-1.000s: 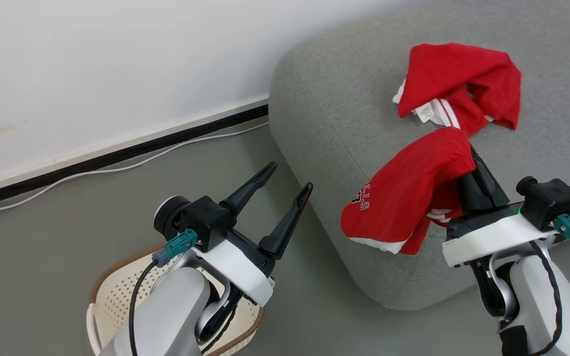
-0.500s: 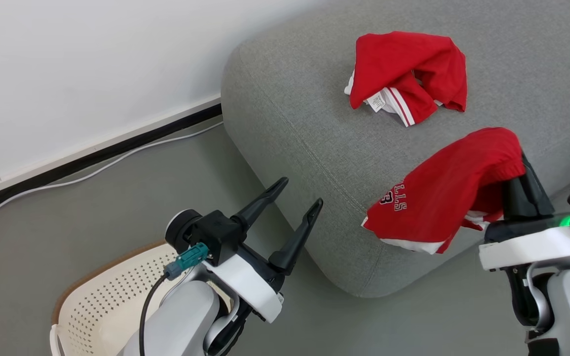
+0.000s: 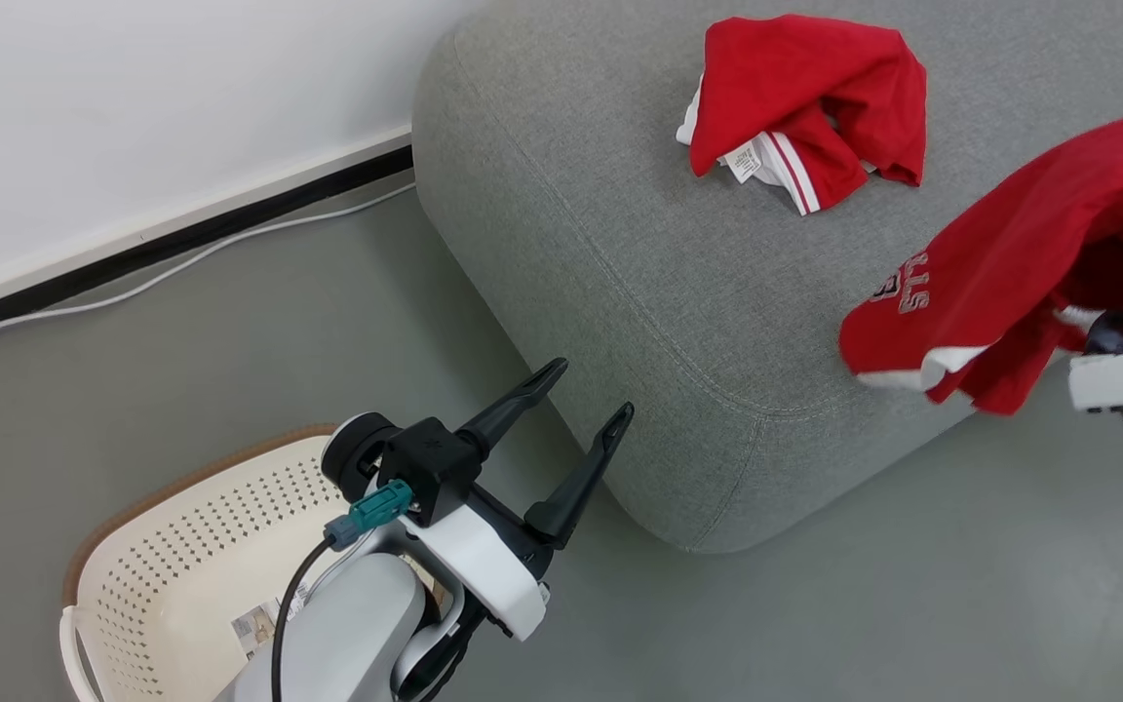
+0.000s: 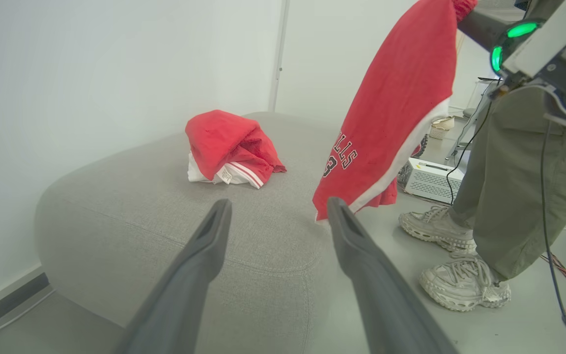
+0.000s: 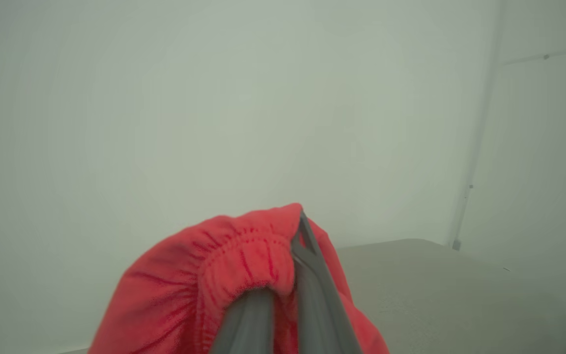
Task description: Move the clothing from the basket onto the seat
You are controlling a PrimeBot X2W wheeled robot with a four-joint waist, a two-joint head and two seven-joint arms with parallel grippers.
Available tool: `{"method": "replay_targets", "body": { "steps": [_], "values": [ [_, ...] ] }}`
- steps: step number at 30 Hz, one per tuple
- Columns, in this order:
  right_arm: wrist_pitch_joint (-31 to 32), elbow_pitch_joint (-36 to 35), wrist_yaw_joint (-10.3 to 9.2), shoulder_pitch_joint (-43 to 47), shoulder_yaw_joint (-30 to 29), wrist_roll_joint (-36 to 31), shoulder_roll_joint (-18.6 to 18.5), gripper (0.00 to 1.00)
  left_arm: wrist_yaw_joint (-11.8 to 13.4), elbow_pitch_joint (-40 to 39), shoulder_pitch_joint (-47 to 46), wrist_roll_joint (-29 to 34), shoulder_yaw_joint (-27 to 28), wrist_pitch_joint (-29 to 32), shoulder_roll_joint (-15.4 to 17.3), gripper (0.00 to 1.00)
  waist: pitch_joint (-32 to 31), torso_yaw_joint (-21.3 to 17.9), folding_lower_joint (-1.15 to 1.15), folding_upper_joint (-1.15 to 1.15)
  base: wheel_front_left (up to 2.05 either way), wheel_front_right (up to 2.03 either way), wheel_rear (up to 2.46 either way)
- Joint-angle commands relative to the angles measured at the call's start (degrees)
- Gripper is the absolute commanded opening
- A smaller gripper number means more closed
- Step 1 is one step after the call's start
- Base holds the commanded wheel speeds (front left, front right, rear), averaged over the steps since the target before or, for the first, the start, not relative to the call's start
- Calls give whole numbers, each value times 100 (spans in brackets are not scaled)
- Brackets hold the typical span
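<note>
One piece of the clothing point(image 3: 805, 107) lies crumpled on the grey seat point(image 3: 639, 253), also seen as a red heap point(image 4: 231, 147) in the left wrist view. A second red garment with white lettering point(image 3: 1000, 253) hangs in the air over the seat's right front edge. My right gripper point(image 5: 298, 221) is shut on its waistband, and the fabric drapes over the fingers. My left gripper point(image 3: 586, 390) stands open and empty by the seat's near corner. The cream basket point(image 3: 181, 526) sits on the floor at the lower left, partly hidden by my left arm.
A white wall with a dark baseboard and a white cable point(image 3: 181, 268) runs behind the seat. In the left wrist view a person's legs and shoes point(image 4: 465, 282) stand right of the seat, near a white box point(image 4: 430, 179) and floor cables.
The head camera has shifted, bringing more of the basket into view. Relative to the seat, my right gripper has carried the lettered garment to the right. The left gripper stays open.
</note>
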Motion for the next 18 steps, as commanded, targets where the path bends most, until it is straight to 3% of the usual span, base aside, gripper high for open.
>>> {"method": "replay_targets", "body": {
  "steps": [1,11,18],
  "values": [
    [-35,-61,23,-292,44,18,-196,0,0,-117,-247,-38,170,-29,90,100,110,2,0,-1,0,0,0],
    [-35,756,23,-1585,-373,7,-684,0,0,-55,-244,37,183,-29,274,100,722,187,0,-1,0,0,0],
    [-35,1411,23,-2532,-1146,-128,-935,0,0,-32,-536,48,-22,-29,391,100,1346,577,0,-1,0,0,0]
  ]
}}
